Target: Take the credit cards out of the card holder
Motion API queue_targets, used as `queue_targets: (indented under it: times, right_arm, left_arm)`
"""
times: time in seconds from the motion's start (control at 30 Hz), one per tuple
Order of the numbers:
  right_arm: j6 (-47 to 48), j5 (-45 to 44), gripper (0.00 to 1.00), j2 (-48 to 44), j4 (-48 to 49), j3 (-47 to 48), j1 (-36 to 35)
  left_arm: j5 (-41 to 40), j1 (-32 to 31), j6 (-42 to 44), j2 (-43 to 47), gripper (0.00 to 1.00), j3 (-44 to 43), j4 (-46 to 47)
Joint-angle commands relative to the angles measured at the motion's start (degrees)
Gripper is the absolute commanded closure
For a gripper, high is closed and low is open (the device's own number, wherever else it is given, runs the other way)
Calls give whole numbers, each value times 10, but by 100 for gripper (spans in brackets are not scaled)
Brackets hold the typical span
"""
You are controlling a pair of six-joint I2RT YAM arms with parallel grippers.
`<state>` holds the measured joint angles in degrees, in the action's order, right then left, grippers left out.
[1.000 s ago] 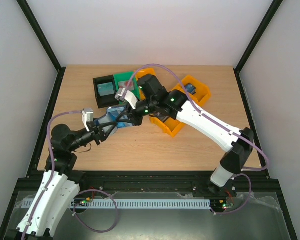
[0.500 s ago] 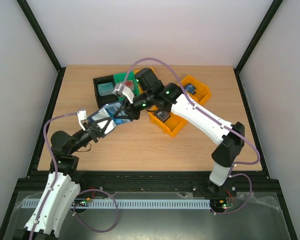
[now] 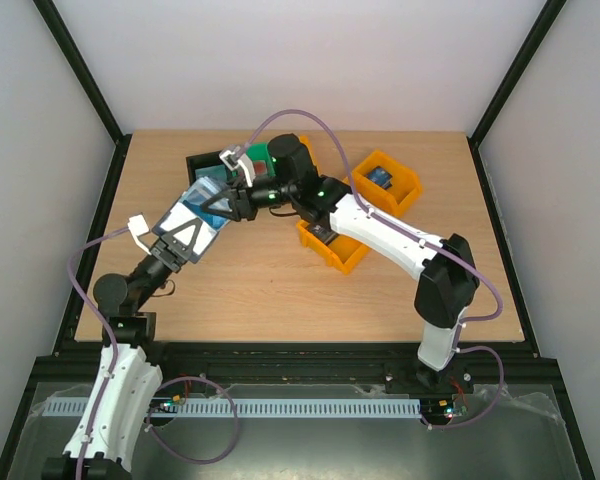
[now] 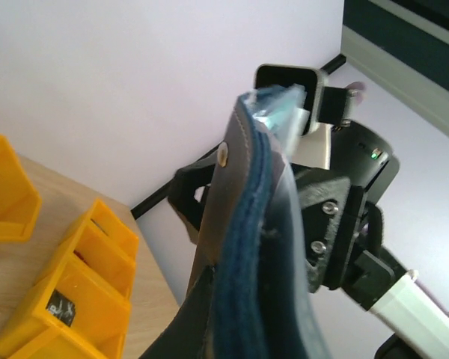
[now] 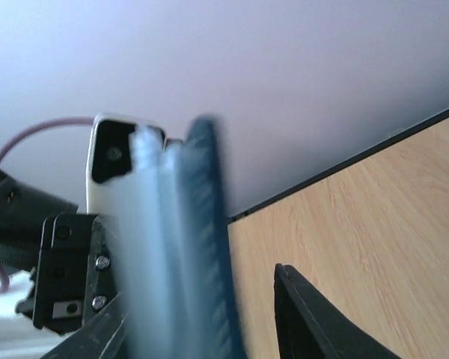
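The card holder (image 3: 194, 213) is held above the tabletop (image 3: 280, 290), left of centre in the overhead view. It is clamped at its lower end by the left claw (image 3: 183, 238), whose jaws are closed tightly on it. Its pale grey-blue inside is turned upward. The right claw (image 3: 224, 204) is placed at the holder's upper end. In the right wrist view its jaws are seen parted, with a strip of tabletop showing between one finger (image 5: 307, 321) and the holder's navy edge. In the left wrist view, clear plastic sleeves are seen at the holder's top. A black bin (image 3: 202, 162) and a green bin (image 3: 250, 153) are seen behind the holder. An orange bin (image 3: 332, 250) is partly covered by the right arm, and a second orange bin (image 3: 385, 180) is set toward the upper right.
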<state>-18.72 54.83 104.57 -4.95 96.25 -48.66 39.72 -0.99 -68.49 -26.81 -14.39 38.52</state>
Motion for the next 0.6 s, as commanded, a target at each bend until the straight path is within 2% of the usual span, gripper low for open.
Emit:
queue_targets:
  times: [0.0,0.1,0.13,0.17,0.2,0.27,0.3,0.37,0.47,0.57]
  right_arm:
    - [-104,-28,67,-4,134,-39,3]
    - [-113,-24,93,-9,138,-42,3]
    - [-103,-18,98,-11,123,-37,4]
    - [-86,-14,98,-14,100,-29,6]
    - [-62,-15,98,-18,66,-21,9]
    - [-3,-24,98,-32,-7,-9,16]
    - [34,-31,98,-38,-53,-3,19]
    - [123,-59,98,-51,-156,11,19]
    - [209,-102,98,-65,-285,17,20]
    - [281,-133,98,-73,-384,14,13]
  left_arm:
    - [-8,8,-45,10,98,-1,73]
    - [-10,10,-46,13,98,5,66]
    - [-10,10,-40,13,98,5,54]
    - [-9,9,-27,14,98,5,34]
    - [-8,9,-9,18,92,4,11]
    - [-20,10,40,30,55,-5,-63]
    - [-37,10,68,38,47,-10,-99]
    - [-55,10,132,58,42,-17,-142]
    - [-60,10,227,75,37,-33,-166]
    - [-52,10,335,74,36,-64,-212]
